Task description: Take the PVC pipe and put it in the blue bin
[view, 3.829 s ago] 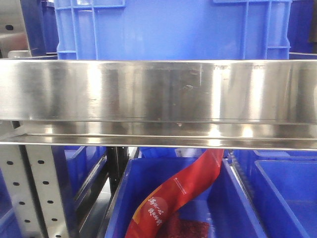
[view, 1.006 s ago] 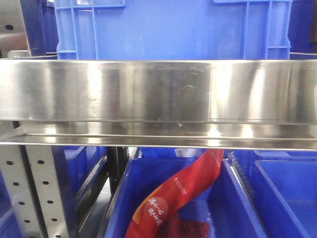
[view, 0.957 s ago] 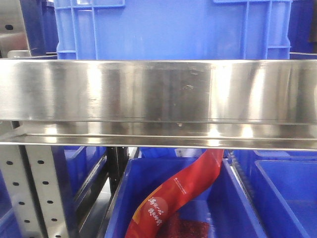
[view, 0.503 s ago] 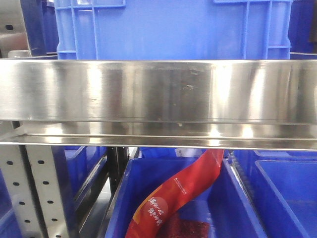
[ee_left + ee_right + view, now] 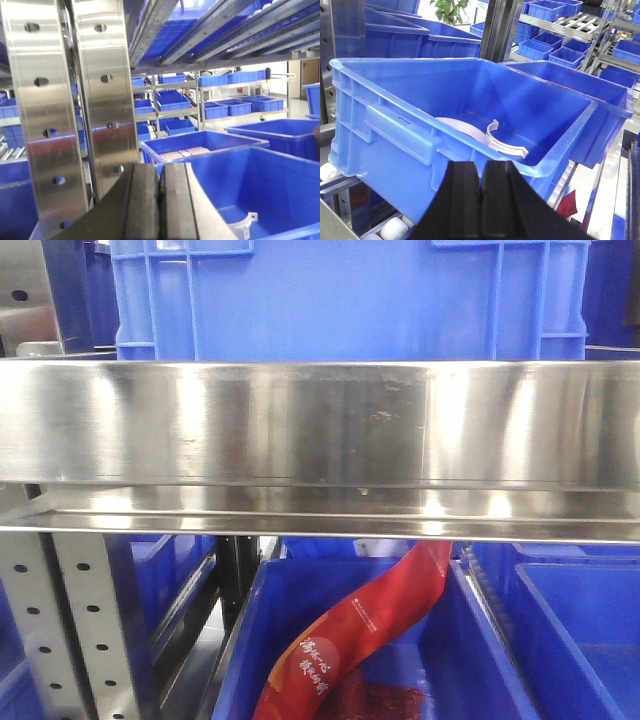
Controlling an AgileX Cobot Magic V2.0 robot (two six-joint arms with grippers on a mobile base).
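- Pipe position: in my right wrist view the PVC pipe [image 5: 456,125] shows as a broad white curved surface low inside the blue bin [image 5: 395,127]. It sits at the centre of the frame, just behind the bin's near wall.
- That near wall hides most of the pipe, so I cannot tell its long axis or which way it points. The visible strip runs left to right across the bin floor.
- Just right of it a white clip [image 5: 506,142], C-shaped with flat feet, stands on edge with its opening toward the upper right of the frame. I cannot tell whether clip and pipe touch.
- My right fingers [image 5: 465,205] sit at the bottom centre of that view, pressed pad to pad with nothing between them. They are outside the bin, in front of its near wall.
- My left fingers [image 5: 142,205] sit at the bottom centre of the left wrist view, also closed flat against each other and holding nothing.
- To the lower right of the left wrist view is an open blue tub [image 5: 280,190] with a small white bracket [image 5: 246,222] on its floor. I cannot tell whether it is the same bin.
- Steel uprights [image 5: 45,125] punched with holes fill the left of that frame.
- In the front view a steel shelf rail [image 5: 320,425] spans the middle, with a blue crate [image 5: 340,300] on top.
- Below the rail, a red packet [image 5: 370,630] leans from lower left to upper right inside a lower bin [image 5: 245,640].
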